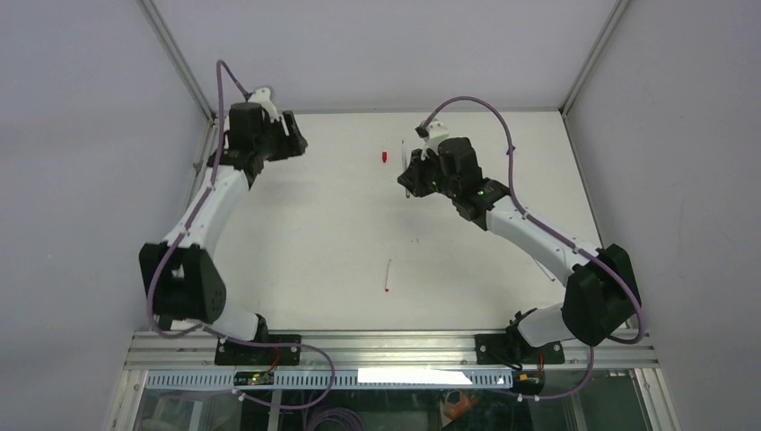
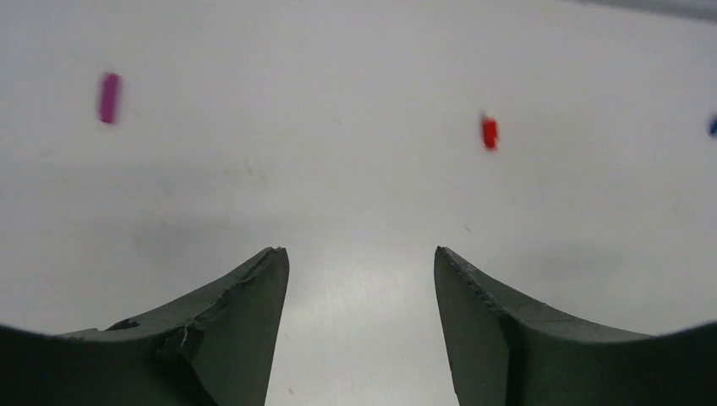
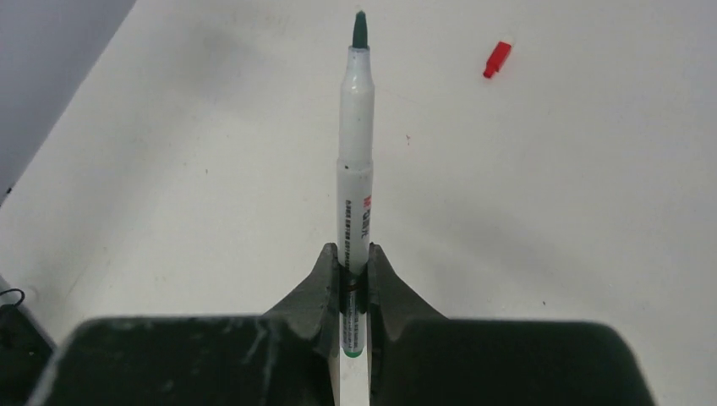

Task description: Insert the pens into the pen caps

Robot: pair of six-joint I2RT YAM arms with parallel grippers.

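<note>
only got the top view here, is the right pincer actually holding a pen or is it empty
observer: holding one. the right pincer is shut on a pen, gripped near its back end.
operator: what colour is the tip
observer: dark green, uncapped, pointing up across the wrist camera's view.
operator: left pincer got anything in it
observer: no, the left pincer is open with only bare table between its fingers.

You see a white table (image 1: 314, 242) boxed in by pale grey walls (image 1: 72, 135) at 9, 12 and 3 o'clock. Aluminium posts (image 1: 175, 54) rise at 11 and 1, and a metal rail (image 1: 386, 346) runs along 6.
</note>
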